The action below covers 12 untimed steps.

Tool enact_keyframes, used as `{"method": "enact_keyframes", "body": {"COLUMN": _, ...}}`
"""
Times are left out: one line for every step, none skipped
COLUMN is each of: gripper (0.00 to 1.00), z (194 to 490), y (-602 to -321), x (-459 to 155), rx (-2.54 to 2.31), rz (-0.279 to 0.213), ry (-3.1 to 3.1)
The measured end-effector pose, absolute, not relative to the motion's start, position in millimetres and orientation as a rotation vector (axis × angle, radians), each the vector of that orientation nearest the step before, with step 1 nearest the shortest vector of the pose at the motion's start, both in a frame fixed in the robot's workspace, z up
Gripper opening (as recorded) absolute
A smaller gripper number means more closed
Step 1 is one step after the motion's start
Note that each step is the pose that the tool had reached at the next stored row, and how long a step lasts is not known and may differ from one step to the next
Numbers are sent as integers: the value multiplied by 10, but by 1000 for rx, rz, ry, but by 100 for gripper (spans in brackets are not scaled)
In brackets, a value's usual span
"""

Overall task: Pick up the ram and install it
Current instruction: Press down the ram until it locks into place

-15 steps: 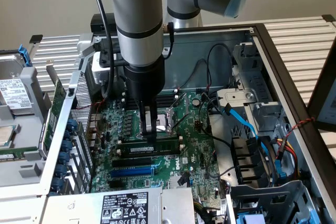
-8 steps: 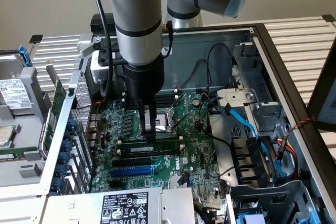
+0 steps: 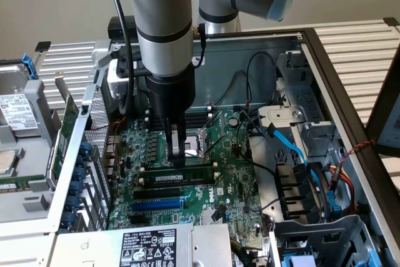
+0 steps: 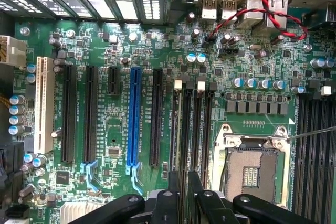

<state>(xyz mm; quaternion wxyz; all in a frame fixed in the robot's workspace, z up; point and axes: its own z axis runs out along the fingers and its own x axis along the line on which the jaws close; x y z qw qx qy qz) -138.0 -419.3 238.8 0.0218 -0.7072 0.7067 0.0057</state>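
Note:
The ram, a long green stick with a white label on its face, stands on edge across the motherboard in line with the black memory slots. My gripper comes straight down on it, and its two fingers pinch the stick's upper edge near its middle. In the wrist view my gripper sits over the memory slots, with the dark fingers close together around a thin edge that runs along one slot. The slot latches are white.
Just in front of the ram are black expansion slots and a blue slot, also seen as the blue slot. The open CPU socket lies beside the memory slots. Blue cables, drive bays and the metal case walls hem in the board.

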Motion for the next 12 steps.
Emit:
{"method": "enact_keyframes", "body": {"gripper": 22, "z": 2393, "y": -4192, "x": -1380, "rx": -2192, "rz": 18, "ry": 2190}}
{"method": "enact_keyframes", "body": {"gripper": 22, "z": 2398, "y": -4192, "x": -1379, "rx": -2193, "rz": 16, "ry": 2191}}
{"method": "enact_keyframes", "body": {"gripper": 22, "z": 2399, "y": -4192, "x": -1380, "rx": -2195, "rz": 13, "ry": 2193}}
{"method": "enact_keyframes", "body": {"gripper": 22, "z": 2399, "y": -4192, "x": -1380, "rx": -2196, "rz": 11, "ry": 2195}}
{"method": "enact_keyframes", "body": {"gripper": 22, "z": 2399, "y": -4192, "x": -1380, "rx": -2198, "rz": 7, "ry": 2197}}
{"method": "enact_keyframes", "body": {"gripper": 19, "z": 2400, "y": -4192, "x": -1380, "rx": -2200, "rz": 3, "ry": 2200}}
{"method": "enact_keyframes", "body": {"gripper": 19, "z": 2399, "y": -4192, "x": -1380, "rx": -2200, "rz": 1, "ry": 2201}}
{"method": "enact_keyframes", "body": {"gripper": 13, "z": 2400, "y": -4192, "x": -1381, "rx": -2200, "rz": 1, "ry": 2201}}
{"method": "enact_keyframes", "body": {"gripper": 11, "z": 2400, "y": -4193, "x": -1382, "rx": -2200, "rz": 1, "ry": 2201}}
{"method": "enact_keyframes", "body": {"gripper": 11, "z": 2400, "y": -4195, "x": -1384, "rx": -2200, "rz": 1, "ry": 2202}}
{"method": "enact_keyframes", "body": {"gripper": 11, "z": 2398, "y": -4196, "x": -1384, "rx": -2200, "rz": 1, "ry": 2201}}
{"method": "enact_keyframes", "body": {"gripper": 11, "z": 2394, "y": -4198, "x": -1384, "rx": -2199, "rz": 1, "ry": 2202}}
